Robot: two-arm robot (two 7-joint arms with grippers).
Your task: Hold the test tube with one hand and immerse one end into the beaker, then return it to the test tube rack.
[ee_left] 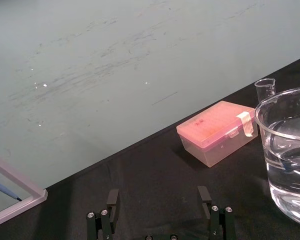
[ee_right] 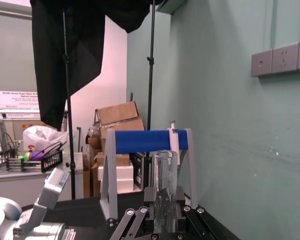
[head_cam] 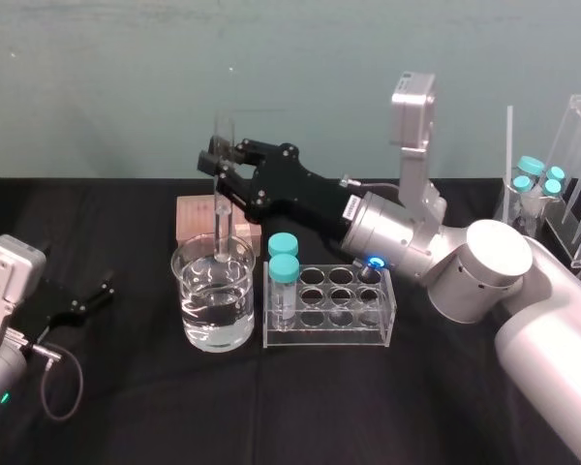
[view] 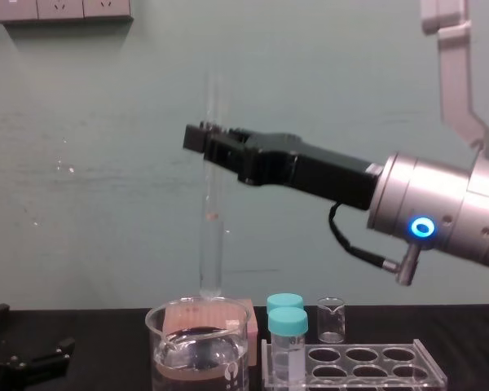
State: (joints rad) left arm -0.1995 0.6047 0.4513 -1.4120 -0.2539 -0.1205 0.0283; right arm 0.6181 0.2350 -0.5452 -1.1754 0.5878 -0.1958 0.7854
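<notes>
The right tool (head_cam: 221, 160) clamps the test tube (view: 212, 236) high up, upright, its tip just above the beaker (head_cam: 186, 291). It looks like light, slick, brittle glass: grip high and gently. The left tool (head_cam: 95, 298) lies open on the surface (head_cam: 416, 407).

On the black table (head_cam: 126, 426) stand the beaker (head_cam: 198, 325), the test tube rack (head_cam: 368, 327) and a pink, perhaps plastic, box (head_cam: 196, 218).

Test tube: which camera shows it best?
The chest view: the whole test tube stands upright side-on, held by the right gripper, its tip just above the beaker. The head view looks down on it over the beaker. The right wrist view shows its open top between the fingers. The left gripper lies parked.
</notes>
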